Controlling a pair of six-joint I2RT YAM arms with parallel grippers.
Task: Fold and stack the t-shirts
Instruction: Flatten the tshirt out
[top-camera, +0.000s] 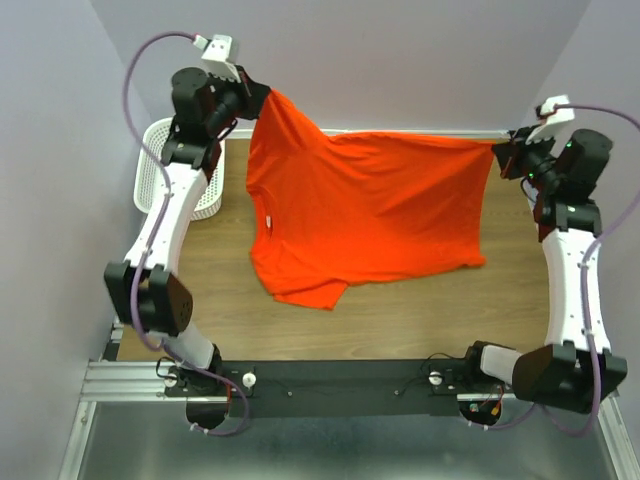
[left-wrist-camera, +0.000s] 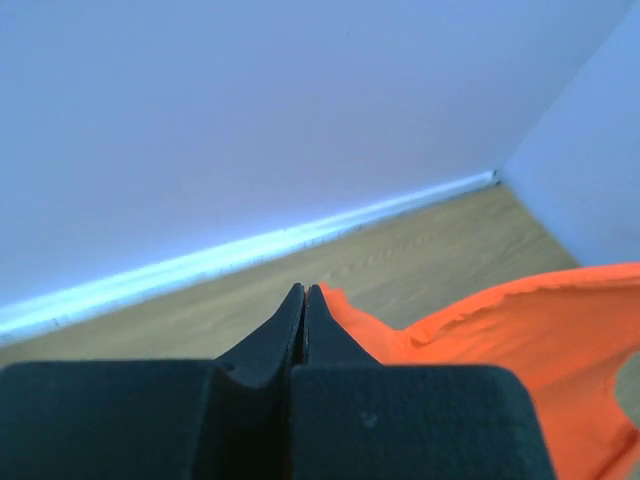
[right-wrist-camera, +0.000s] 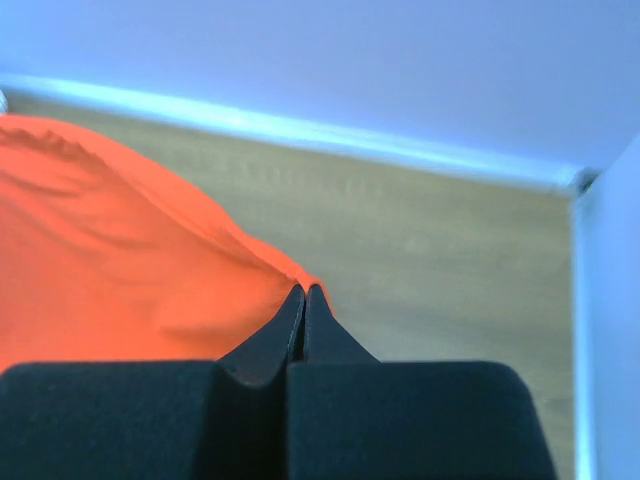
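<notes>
One bright orange-red t-shirt (top-camera: 370, 210) hangs spread between my two arms above the wooden table, its lower part trailing toward the near side. My left gripper (top-camera: 262, 93) is shut on its far left corner; in the left wrist view the black fingers (left-wrist-camera: 304, 300) pinch the cloth edge (left-wrist-camera: 520, 330). At the far right my right gripper (top-camera: 500, 148) is shut on the opposite corner, and the right wrist view shows the fabric (right-wrist-camera: 120, 260) pulled taut into the closed tips (right-wrist-camera: 304, 296).
A white mesh basket (top-camera: 160, 150) stands at the table's far left, beside my left arm. The back wall runs close behind both grippers. Bare wooden table (top-camera: 420, 315) shows in front of the shirt.
</notes>
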